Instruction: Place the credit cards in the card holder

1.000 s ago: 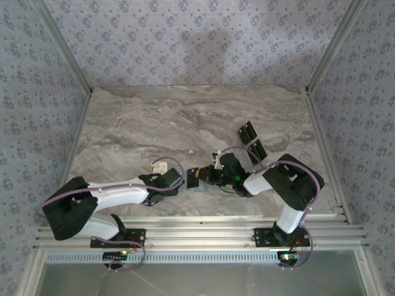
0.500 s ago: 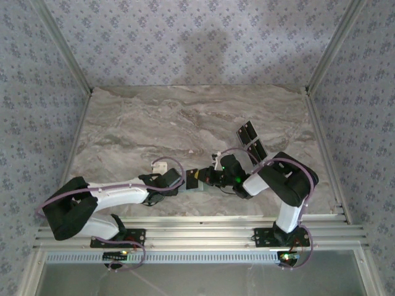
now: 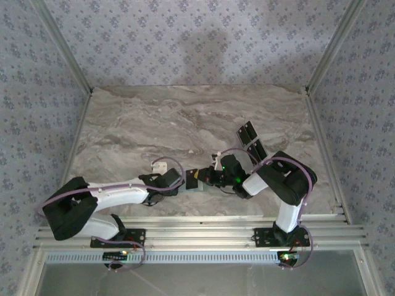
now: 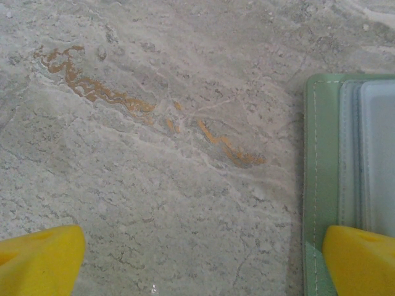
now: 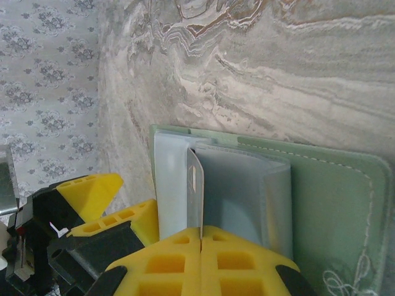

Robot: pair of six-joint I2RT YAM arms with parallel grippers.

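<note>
card (image 5: 195, 179) in right hand (image 5: 200, 237) at holder (image 5: 333, 197)

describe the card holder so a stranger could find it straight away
On the marble table, look near the middle of the front edge. The card holder lies open and flat there: pale sage green with light stitching and frosted grey pockets, unlike the black credit cards further back on the right.

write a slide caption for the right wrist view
Right claw shut on a thin flat credit card, edge-on at the clear sleeves of the pale sage-green card holder.
</note>
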